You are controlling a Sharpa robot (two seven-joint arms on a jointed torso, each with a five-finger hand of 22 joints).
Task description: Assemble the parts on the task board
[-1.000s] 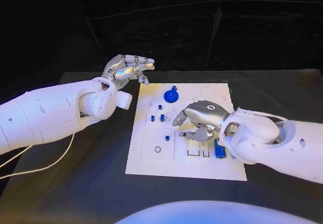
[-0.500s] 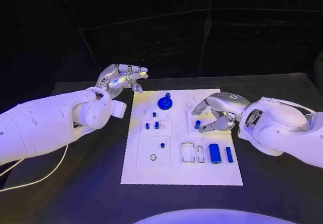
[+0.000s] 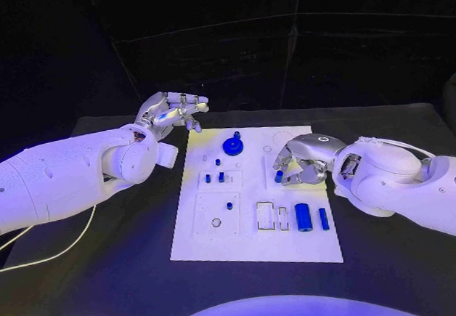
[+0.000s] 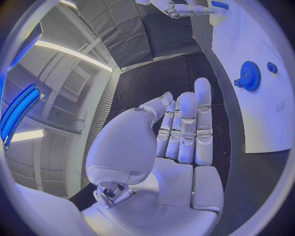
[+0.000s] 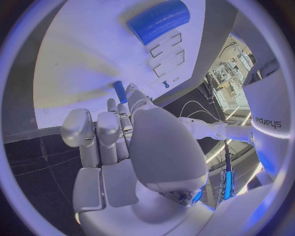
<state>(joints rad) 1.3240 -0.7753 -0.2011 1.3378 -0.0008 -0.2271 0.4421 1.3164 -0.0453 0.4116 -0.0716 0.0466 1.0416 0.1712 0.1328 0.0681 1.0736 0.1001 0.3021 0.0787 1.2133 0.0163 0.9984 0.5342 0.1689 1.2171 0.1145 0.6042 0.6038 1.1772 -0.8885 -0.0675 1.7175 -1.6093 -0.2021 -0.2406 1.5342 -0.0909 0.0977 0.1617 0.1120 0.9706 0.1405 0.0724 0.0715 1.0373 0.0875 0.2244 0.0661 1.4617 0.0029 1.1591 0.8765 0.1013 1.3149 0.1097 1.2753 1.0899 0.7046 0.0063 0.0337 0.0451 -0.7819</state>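
Note:
The white task board (image 3: 297, 244) lies in the middle of the table. My right hand (image 3: 304, 160) hovers over the board's right middle and has its fingertips around a small blue peg (image 3: 279, 175), not yet gripping it; the peg (image 5: 120, 91) still stands on the board (image 5: 73, 64). My left hand (image 3: 170, 111) hangs off the board's far left corner with its fingers stretched out and holds nothing (image 4: 184, 132). A blue gear (image 3: 233, 144) stands at the board's far end. Several small blue pegs (image 3: 215, 177) stand left of centre.
A thick blue cylinder (image 3: 303, 217) and a thin blue bar (image 3: 324, 217) lie near the board's front right, beside two rectangular slots (image 3: 265, 215). A pale cable (image 3: 46, 254) trails over the black table on the left.
My right hand has left the near slots and now is around the standing blue peg at the board's right middle, fingers tipped lower toward the board. The left hand has stayed put.

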